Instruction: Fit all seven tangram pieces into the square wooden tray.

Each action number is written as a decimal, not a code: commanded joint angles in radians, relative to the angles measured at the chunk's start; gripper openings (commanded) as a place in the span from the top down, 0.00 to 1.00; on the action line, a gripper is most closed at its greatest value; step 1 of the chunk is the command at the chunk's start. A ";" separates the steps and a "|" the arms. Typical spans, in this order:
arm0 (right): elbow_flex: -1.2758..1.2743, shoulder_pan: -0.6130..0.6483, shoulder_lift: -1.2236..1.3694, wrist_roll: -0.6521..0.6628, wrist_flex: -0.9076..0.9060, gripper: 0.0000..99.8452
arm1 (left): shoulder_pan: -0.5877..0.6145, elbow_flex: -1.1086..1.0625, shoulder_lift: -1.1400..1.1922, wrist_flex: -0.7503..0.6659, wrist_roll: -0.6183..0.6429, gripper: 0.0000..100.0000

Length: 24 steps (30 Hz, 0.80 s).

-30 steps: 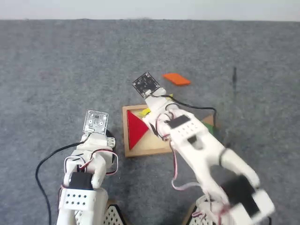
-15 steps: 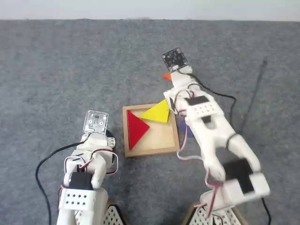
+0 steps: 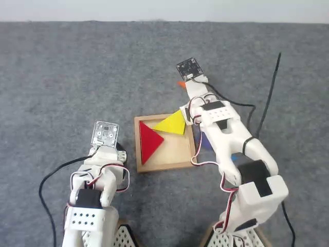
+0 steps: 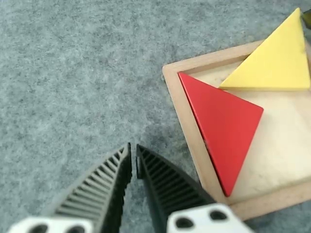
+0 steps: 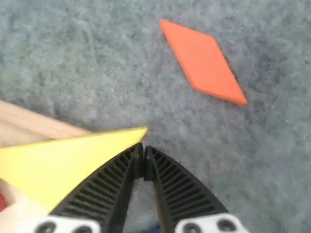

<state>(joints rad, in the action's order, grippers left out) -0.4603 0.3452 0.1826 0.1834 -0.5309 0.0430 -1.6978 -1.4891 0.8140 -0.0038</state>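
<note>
The square wooden tray (image 3: pixel 140 164) lies mid-table. In it a red triangle (image 3: pixel 149 141) lies flat by the left wall. A yellow triangle (image 3: pixel 172 123) lies at the far side, one corner jutting over the rim (image 5: pixel 29 124). My right gripper (image 5: pixel 143 148) is shut and empty, its tips just beside that yellow corner (image 5: pixel 63 165). An orange parallelogram (image 5: pixel 203 62) lies on the carpet beyond it, partly hidden under the right arm (image 3: pixel 216 121) in the high view. My left gripper (image 4: pixel 132 148) is shut and empty over the carpet, left of the tray (image 4: pixel 187 126).
Grey carpet covers the table. A bit of a blue piece (image 3: pixel 205 142) peeks from under the right arm, right of the tray. A black cable (image 3: pixel 267 100) runs along the right side. The left arm (image 3: pixel 100 175) stands near the front edge.
The right arm has swung off the tray to its far right corner, uncovering the yellow triangle, which now lies there. The left arm has not moved.
</note>
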 commanded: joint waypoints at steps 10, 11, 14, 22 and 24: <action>-0.032 0.125 -0.039 0.002 -0.091 0.99 | 0.005 0.008 -0.012 0.002 0.003 0.99; -0.041 0.128 -0.053 0.000 -0.093 0.99 | 0.005 0.008 -0.012 0.002 0.003 0.99; -0.109 0.156 -0.113 0.000 -0.084 0.99 | 0.005 0.008 -0.012 0.002 0.003 0.99; -0.296 0.214 -0.325 0.002 0.027 0.99 | 0.005 0.008 -0.012 0.002 0.003 0.99; -0.311 0.193 -0.369 0.002 0.042 0.99 | 0.005 0.008 -0.012 0.002 0.003 0.99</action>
<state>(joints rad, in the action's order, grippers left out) -0.7564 0.5524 -0.0537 0.1849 -0.5386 0.0430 -1.6978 -1.4891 0.8140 -0.0038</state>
